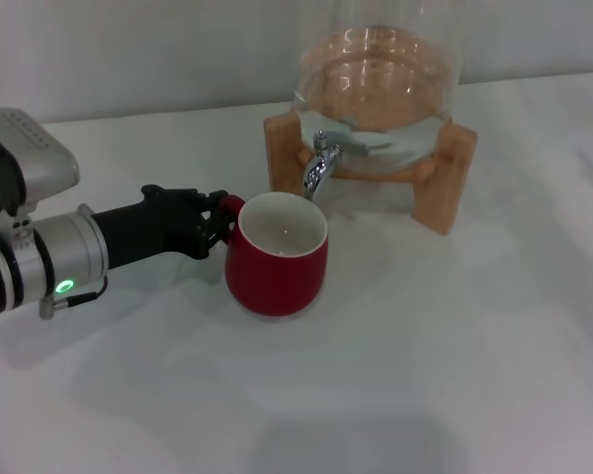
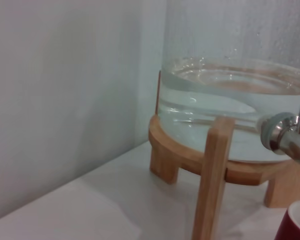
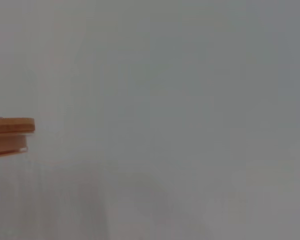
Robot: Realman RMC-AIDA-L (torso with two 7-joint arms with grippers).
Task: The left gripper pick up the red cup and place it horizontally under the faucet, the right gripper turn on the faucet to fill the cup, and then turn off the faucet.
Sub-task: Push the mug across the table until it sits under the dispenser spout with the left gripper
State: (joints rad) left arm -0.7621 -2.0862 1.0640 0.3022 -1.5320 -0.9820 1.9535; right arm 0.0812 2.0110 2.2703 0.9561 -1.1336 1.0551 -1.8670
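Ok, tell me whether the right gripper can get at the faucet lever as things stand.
Probably yes. The faucet is bare on its right and top; the red cup sits in front of the spout, and the left gripper is at the cup's handle. The right gripper is out of view.

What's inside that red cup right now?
The red cup stands upright in front of the faucet, its white inside looking empty; no water is running. The left gripper is at its handle, hiding most of it.

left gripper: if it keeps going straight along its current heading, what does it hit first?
The red cup. The left gripper points toward the robot's right and is already at the cup's handle, so the cup's body is next in line. The fingers are clamped on the handle. The faucet sits farther back, off that line.
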